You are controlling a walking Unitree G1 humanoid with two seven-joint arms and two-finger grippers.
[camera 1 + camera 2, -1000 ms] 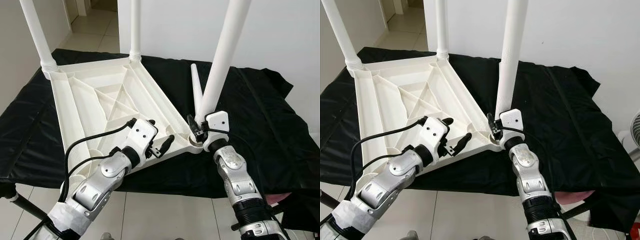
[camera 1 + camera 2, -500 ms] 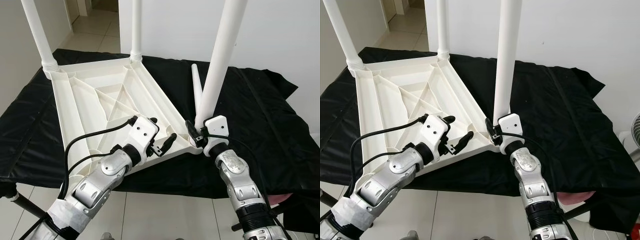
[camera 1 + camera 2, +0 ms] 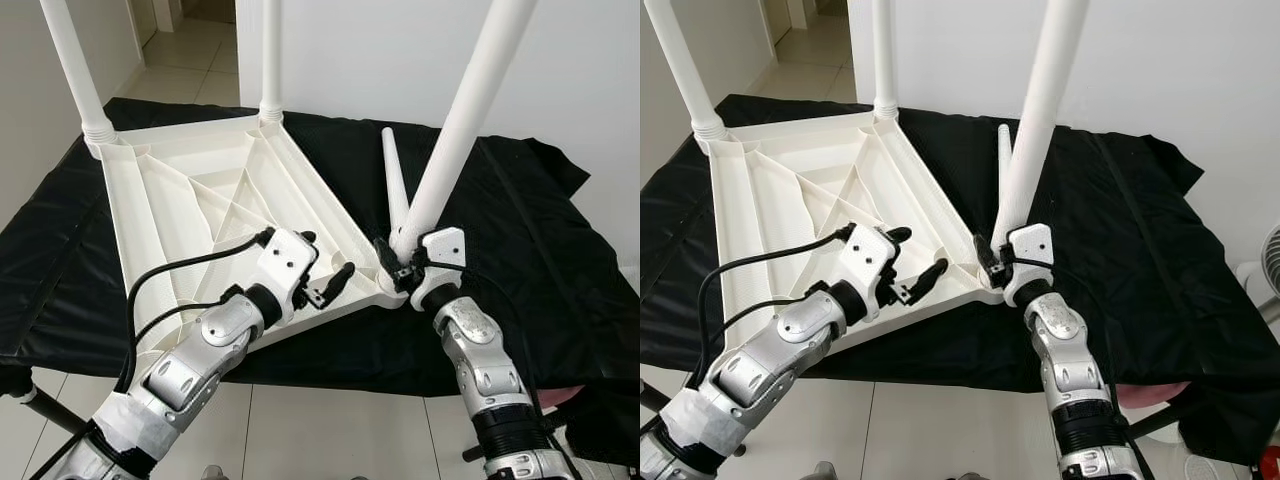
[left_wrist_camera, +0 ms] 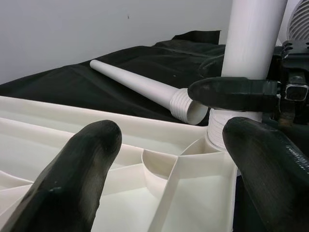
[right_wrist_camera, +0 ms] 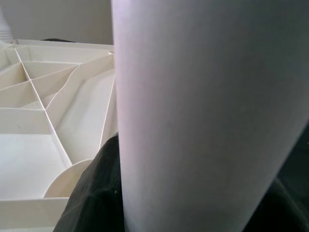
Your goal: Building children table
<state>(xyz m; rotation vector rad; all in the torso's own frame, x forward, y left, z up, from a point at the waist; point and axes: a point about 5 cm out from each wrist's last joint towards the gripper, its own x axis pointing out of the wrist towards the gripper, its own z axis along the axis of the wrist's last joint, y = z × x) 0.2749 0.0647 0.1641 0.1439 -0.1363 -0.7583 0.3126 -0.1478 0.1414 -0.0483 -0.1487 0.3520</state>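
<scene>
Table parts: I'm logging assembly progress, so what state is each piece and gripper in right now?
Tabletop: upside down on the black cloth.
Two far legs: standing in their corner sockets.
Third leg: tilted, base at the near corner socket.
Fourth leg: loose, lying on the cloth.
Right gripper: shut on the third leg.
Left gripper: open over the tabletop.

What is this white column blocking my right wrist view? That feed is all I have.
Observer: It is a table leg held by the right end effector at its base, over the near right corner socket of the upturned tabletop.
Operator: Is it standing straight?
Observer: No, it tilts, its top leaning to the robot's right.
Operator: Where is the left end effector?
Observer: The left end effector hovers open over the tabletop's near edge, beside that socket.
Operator: Any legs left?
Observer: One spare leg lies on the black cloth; two stand at the far corners.
</scene>
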